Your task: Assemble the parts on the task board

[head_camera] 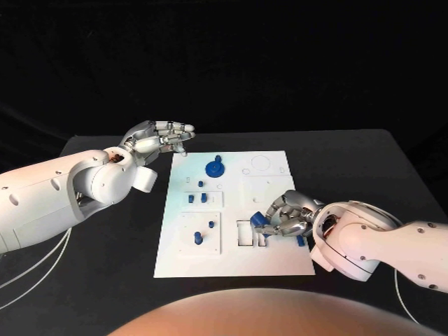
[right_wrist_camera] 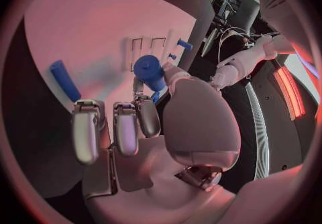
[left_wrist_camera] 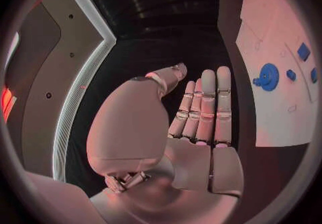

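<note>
Item: white task board (head_camera: 269, 262), flat in the middle of the black table (head_camera: 386, 161).

Right hand (head_camera: 288, 215): lowered over the near right part of the board. A short blue peg (right_wrist_camera: 149, 69) is pinched between the thumb and a fingertip, the other fingers curled beside it. A second, longer blue peg (right_wrist_camera: 64, 79) lies loose on the board just beside the hand.

Left hand (head_camera: 162, 137): held off the board's far left corner, above the table. Nothing is gripped; the fingers are stretched out side by side.

Risks, as judged: the peg is held by its end only, so it could tilt or slip out if pressed into a socket off-line. The loose peg could be knocked or rolled away by the curled fingers. The target socket is largely in view beside the hand, but alignment may still be poor.

Other contents: a blue round knob (head_camera: 215, 168) at the far end of the board; small blue pieces (head_camera: 199, 199) standing in the left panels; a slotted frame (head_camera: 245, 234) just beside the right hand. Nothing is seen blocking the left hand's way to the board.
</note>
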### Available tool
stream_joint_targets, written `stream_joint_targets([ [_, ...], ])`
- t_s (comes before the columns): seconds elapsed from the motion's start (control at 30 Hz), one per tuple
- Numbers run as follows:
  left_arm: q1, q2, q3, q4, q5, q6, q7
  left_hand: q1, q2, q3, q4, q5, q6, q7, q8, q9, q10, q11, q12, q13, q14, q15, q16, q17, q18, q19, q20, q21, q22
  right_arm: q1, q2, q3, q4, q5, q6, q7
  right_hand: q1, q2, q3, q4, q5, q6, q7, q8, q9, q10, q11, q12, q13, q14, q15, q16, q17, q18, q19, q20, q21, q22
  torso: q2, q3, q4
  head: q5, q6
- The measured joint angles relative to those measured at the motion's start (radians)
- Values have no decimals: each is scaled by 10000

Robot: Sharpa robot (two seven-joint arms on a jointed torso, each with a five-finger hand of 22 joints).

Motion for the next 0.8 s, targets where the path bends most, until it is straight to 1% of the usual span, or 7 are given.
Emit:
stream_joint_targets([
  [0.23,0,9,0,24,0,13,-5,0,0,0,0,0,0,0,0,0,0,0,0,0,0,0,0,1,0,0,0,0,0,-231,564,-5,-243,148,32,-15,-396,-110,94,13,-1,85,65,-25,18,3,4,-36,-1,0,1,0,-1,-1,0,0,0,-1,0,-4,9,35,0],
  [0.33,0,6,0,27,0,19,-7,0,0,0,0,0,0,0,0,0,0,0,48,0,0,0,0,1,0,0,0,0,-21,-296,696,-5,-311,44,83,-65,-632,-213,95,13,0,223,65,-25,378,17,18,-78,-1,0,1,0,-1,0,0,0,0,-1,0,-2,9,51,0],
  [0.37,0,5,0,28,0,20,-7,0,0,0,0,0,0,0,0,0,0,0,48,0,0,0,0,0,0,0,0,0,-22,-306,726,-5,-334,-3,100,-87,-668,-211,95,13,0,226,63,-25,386,17,18,-79,1,0,1,-1,-1,0,-1,0,0,-1,0,-3,9,56,0],
  [0.47,0,3,-1,34,0,24,-9,0,0,0,0,0,0,0,0,0,0,0,48,0,0,0,0,1,1,0,0,0,-22,-332,782,-5,-401,-185,153,-168,-864,-234,94,14,0,288,32,-25,458,18,19,-78,8,0,1,-1,-1,0,0,1,0,-2,-2,-3,2,73,0],
  [0.6,0,-1,-1,35,0,28,-11,0,0,0,0,0,0,0,0,0,0,0,48,0,0,0,0,1,0,-1,0,0,-22,-342,806,-2,-466,-443,186,-280,-1094,-259,-108,14,0,464,-105,-25,483,18,18,-78,8,0,1,-1,-1,0,-1,1,63,-2,-3,-3,-5,89,0],
  [0.7,0,-4,-1,36,0,30,-13,0,0,0,0,0,0,0,0,0,0,0,48,0,0,0,0,1,0,-1,0,0,-22,-347,817,-1,-483,-619,194,-355,-1306,-195,-254,27,0,607,-215,-24,517,-11,-29,26,7,-14,-57,38,-1,0,-1,1,116,-2,-3,-1,-10,91,0],
  [0.8,0,-10,-1,36,0,32,-14,0,0,0,0,0,0,0,0,0,0,0,48,0,0,0,0,1,0,-1,0,0,-22,-348,836,0,-487,-754,199,-405,-1356,-145,-311,28,0,633,-241,-25,519,15,-55,71,7,1,-72,38,-1,0,-1,1,116,-3,-3,-1,-11,97,0],
])
